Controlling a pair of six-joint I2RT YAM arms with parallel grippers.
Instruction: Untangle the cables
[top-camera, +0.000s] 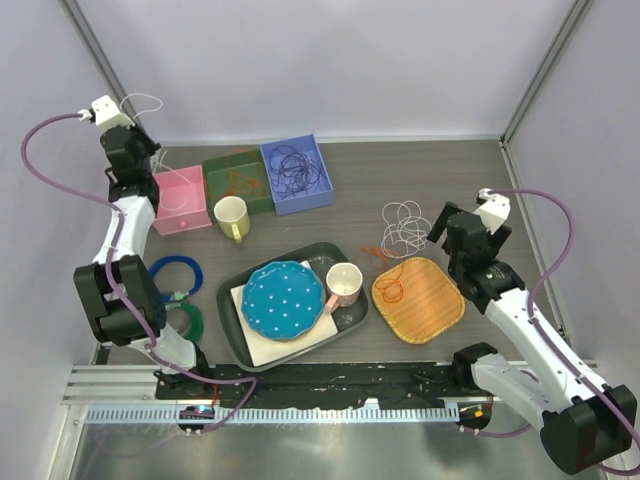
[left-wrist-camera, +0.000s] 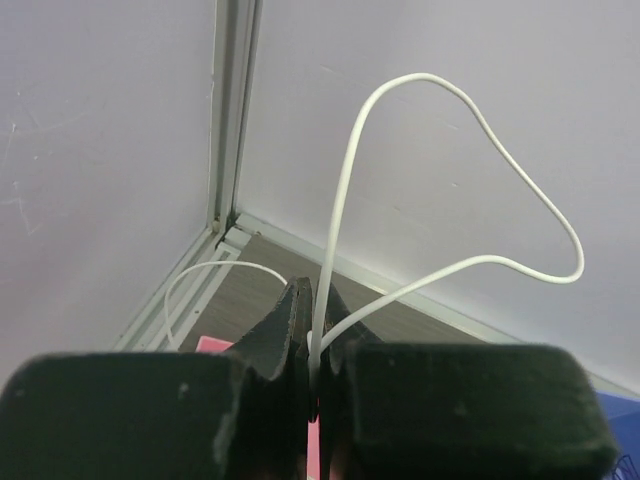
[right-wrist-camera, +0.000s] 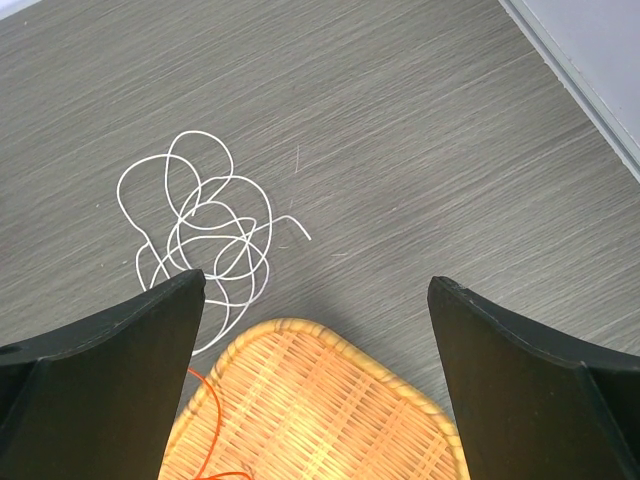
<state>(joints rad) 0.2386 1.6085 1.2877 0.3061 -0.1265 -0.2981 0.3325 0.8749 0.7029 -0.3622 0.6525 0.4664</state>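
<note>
1. Gripping a white cable (left-wrist-camera: 345, 200): the left gripper (left-wrist-camera: 314, 335) has its jaws pinched together on the strand, which loops up from between the fingertips against the back wall.
2. In the top view the left gripper (top-camera: 128, 125) is raised over the far-left corner, behind the pink box (top-camera: 185, 218). The held cable (top-camera: 146, 99) arcs above it.
3. The right gripper (right-wrist-camera: 315, 285) has its fingers spread wide with nothing between them. It hangs over the far edge of the woven tray (right-wrist-camera: 310, 400).
4. A second white cable (right-wrist-camera: 200, 225) lies in a loose curly tangle on the table, just beyond that tray and close to the right gripper's left finger. From above, the tangle (top-camera: 405, 225) sits just left of the right gripper (top-camera: 441, 232).
5. An orange cable (top-camera: 387, 287) lies partly on the woven tray (top-camera: 430, 310), with one end trailing onto the table.
6. Dark purple cables (top-camera: 295, 168) are coiled in the blue box (top-camera: 305, 206). More orange cable (top-camera: 237, 180) lies in the green box (top-camera: 220, 163) beside it.
</note>
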